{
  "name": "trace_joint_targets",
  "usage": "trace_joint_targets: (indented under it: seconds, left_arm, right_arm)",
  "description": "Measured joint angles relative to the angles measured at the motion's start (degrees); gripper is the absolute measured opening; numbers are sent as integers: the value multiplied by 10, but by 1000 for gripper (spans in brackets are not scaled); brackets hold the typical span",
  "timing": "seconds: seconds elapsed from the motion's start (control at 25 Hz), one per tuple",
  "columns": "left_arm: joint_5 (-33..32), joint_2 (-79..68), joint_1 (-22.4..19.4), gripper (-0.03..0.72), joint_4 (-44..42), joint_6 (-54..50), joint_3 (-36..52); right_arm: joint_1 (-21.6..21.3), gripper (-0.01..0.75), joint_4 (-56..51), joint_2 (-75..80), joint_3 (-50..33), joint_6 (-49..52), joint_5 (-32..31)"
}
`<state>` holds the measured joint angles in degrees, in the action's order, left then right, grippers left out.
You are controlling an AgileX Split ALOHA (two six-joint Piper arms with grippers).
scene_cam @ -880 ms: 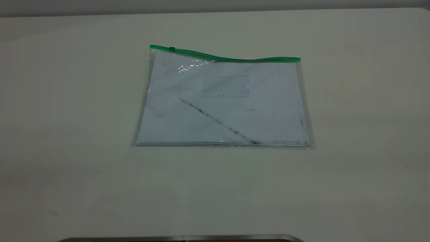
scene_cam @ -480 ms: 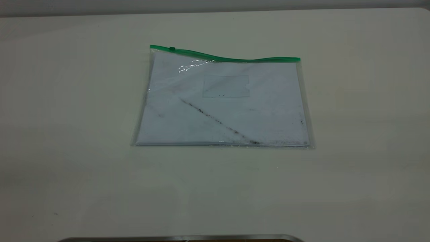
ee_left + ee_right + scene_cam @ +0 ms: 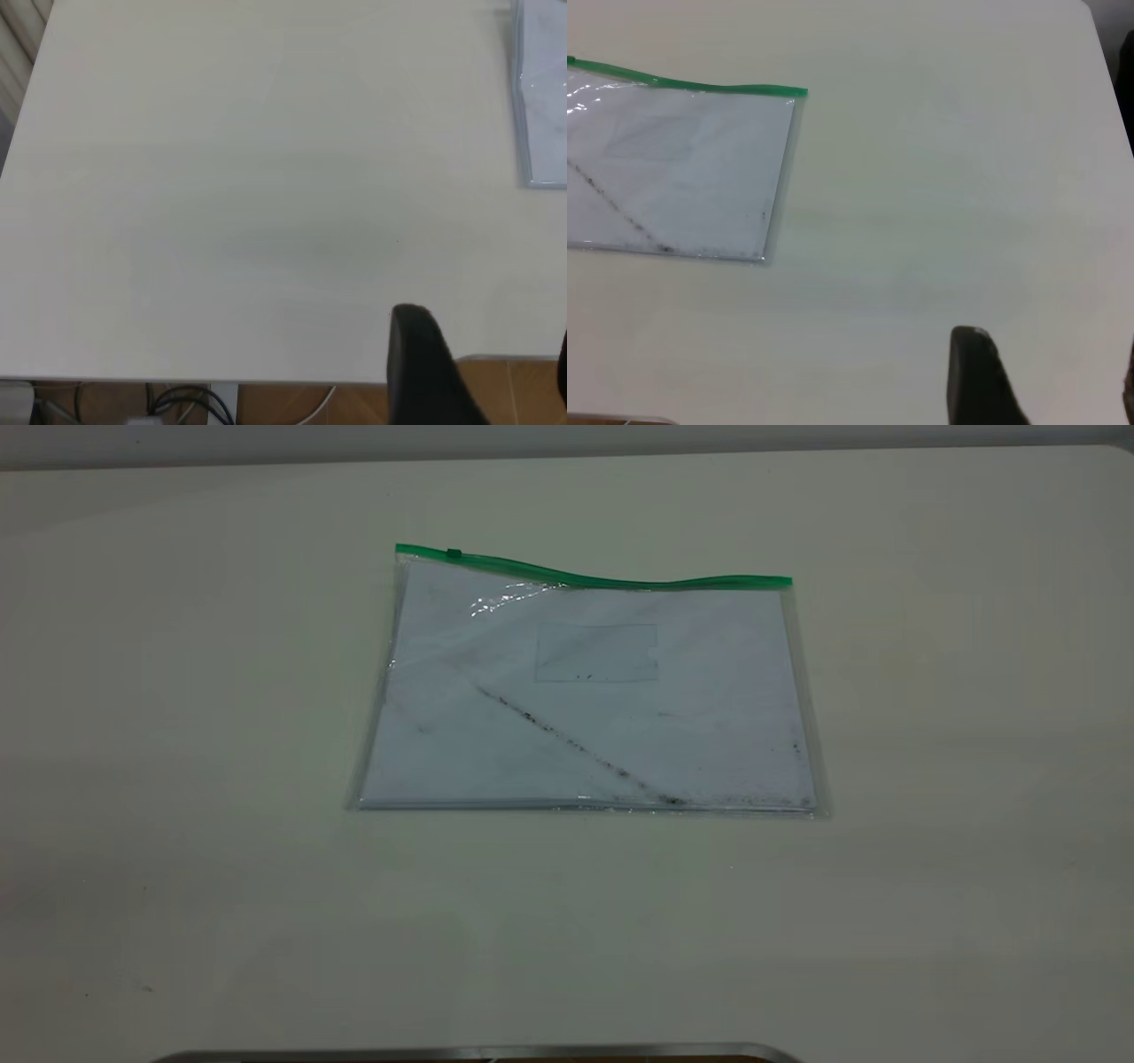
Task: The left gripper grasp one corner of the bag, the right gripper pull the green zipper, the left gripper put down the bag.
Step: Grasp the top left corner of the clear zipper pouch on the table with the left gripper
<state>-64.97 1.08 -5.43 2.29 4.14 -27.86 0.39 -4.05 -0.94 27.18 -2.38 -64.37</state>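
Black and blunt, one finger of my left claw (image 3: 492,372) shows at the near edge of its own wrist view, with a sliver of the second at the frame's border; the gap between them looks wide, and nothing sits in it. My right claw (image 3: 1050,376) shows the same way in its own view: one dark finger, a hint of the other at the border, spread apart and holding nothing. Neither claw appears in the exterior view, so both hang back near the table's (image 3: 930,886) near edge, well apart from the work.

Out from there, the bag (image 3: 585,700) lies flat near the middle of the table, white paper inside, a dark diagonal smudge across it. Its green zipper (image 3: 594,577) runs along the far long edge, slightly wavy, and the small slider (image 3: 454,553) sits close to the left end of the strip.

By my reckoning nothing of the task is done: no corner is gripped, the zipper has not been pulled, and the final setting down lies two steps off. My left claw must reach a corner first.

Against the frames from a moment earlier, I find no difference: bag, zipper and slider lie exactly as they did.
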Motion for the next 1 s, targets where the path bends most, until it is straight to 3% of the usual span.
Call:
trace_joint_targets:
  seconds: [0.72,1.0]
  left_arm:
    - [0,0,0,430,0,0,0]
    - [0,0,0,417,-1,0,0]
  right_arm:
    - [0,429,0,0,0,0,0]
    - [0,380,-5,6,0,-3,0]
